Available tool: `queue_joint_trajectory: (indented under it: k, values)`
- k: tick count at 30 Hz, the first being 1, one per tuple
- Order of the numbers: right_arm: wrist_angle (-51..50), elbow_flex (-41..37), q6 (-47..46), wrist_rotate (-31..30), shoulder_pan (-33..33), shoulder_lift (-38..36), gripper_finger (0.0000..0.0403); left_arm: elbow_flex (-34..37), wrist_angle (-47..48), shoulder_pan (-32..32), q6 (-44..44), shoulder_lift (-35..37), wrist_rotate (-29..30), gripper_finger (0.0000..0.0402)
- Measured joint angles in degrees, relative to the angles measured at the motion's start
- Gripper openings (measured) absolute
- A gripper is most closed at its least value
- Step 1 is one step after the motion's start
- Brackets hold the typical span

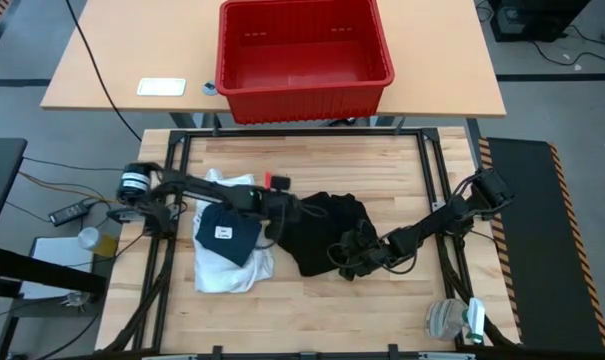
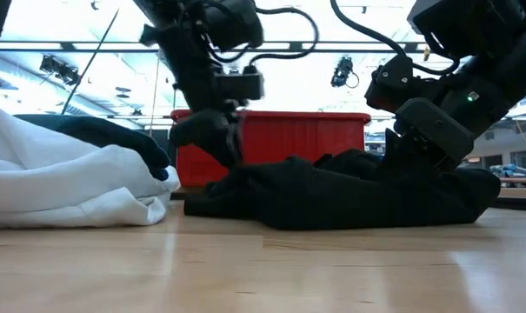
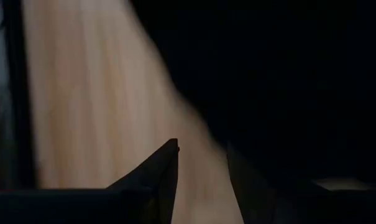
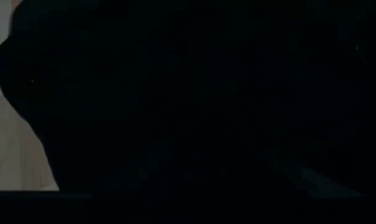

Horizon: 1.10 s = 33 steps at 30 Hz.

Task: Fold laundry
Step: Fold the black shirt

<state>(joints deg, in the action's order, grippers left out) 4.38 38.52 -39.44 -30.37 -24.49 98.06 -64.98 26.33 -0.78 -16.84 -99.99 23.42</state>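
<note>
A black garment point(image 1: 322, 232) lies bunched in the middle of the table, filling a low band across the middle and right of the low view point(image 2: 349, 191). To its left a white shirt point(image 1: 227, 268) lies flat with a small dark blue folded piece point(image 1: 229, 232) on top. My left gripper point(image 3: 202, 149) reaches in from the left and hangs open at the black garment's left edge point(image 2: 217, 139), with bare wood showing between its fingertips. My right gripper point(image 1: 347, 258) comes from the right and is sunk into the garment's near right part point(image 2: 410, 152); black cloth fills its wrist view. My left gripper slants down at the black garment's left edge point(image 3: 250, 124). One finger point(image 3: 237, 180) stands right beside the cloth, and I cannot tell whether it touches. Nothing lies between the fingers.
A red crate point(image 1: 304, 92) stands on a second table beyond the far edge, next to a white card point(image 1: 161, 86). A small red item point(image 1: 279, 181) is attached to the left arm. A clear plastic object point(image 1: 452, 320) sits at the near right corner.
</note>
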Motion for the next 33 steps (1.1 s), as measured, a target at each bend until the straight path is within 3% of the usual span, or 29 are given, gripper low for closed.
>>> queue_joint_trajectory:
  k: [4, 9, 21, 26, 33]
  values:
    - [0.04, -0.02, 0.04, 0.0, -0.02, 0.0, 0.0213, 0.08, 5.7, 1.98, 1.59, 4.08, -0.15, 0.0142]
    - [0.12, -0.04, 0.03, 0.01, -0.02, 0.0, 0.0213, 0.0, 4.52, 2.03, 5.75, 5.26, -14.04, 0.0142]
    - [0.31, -0.07, 0.04, 0.05, -0.02, 0.02, 0.0213, 0.08, -1.89, 0.18, 0.62, -3.92, -14.54, 0.0142]
    - [0.59, -0.09, 0.11, 0.04, -0.07, 0.02, 0.0213, 0.01, 4.44, 1.96, 1.8, -4.11, -8.12, 0.0142]
    - [0.99, -0.09, 0.42, 0.04, -0.04, 0.07, 0.0213, -0.05, 11.2, 3.73, 2.43, -2.77, 6.21, 0.0142]
